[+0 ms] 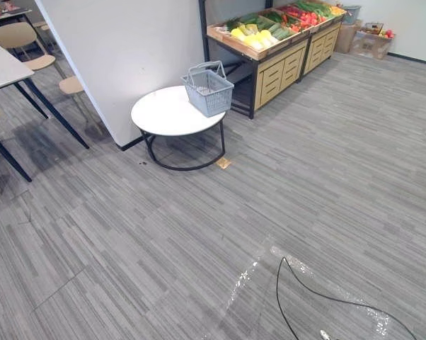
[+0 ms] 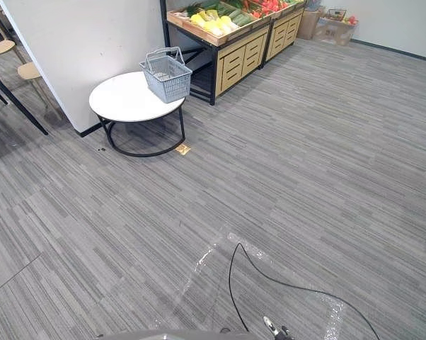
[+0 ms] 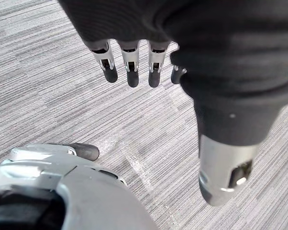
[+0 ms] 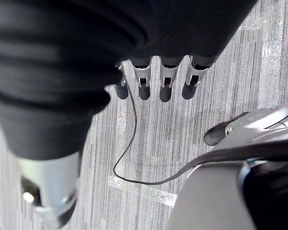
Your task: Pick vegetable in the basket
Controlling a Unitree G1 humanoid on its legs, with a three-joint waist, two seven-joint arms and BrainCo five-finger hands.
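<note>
Far from the fingers [image 3: 133, 76], basket [image 1: 208, 91].

No text, label, number or sign legible anywhere. Small tan tag [image 1: 223, 163] on floor at foot of round table [image 1: 163, 115]: any print too small to tell. No readable marking on grey basket [image 1: 208, 92] or wooden produce stand [image 1: 280, 71].

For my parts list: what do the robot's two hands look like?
Both alike. The left hand and right hand each have a dark ribbed cover over the back, a row of slim silver fingers with dark rounded tips, and a thicker silver thumb set apart.
</note>
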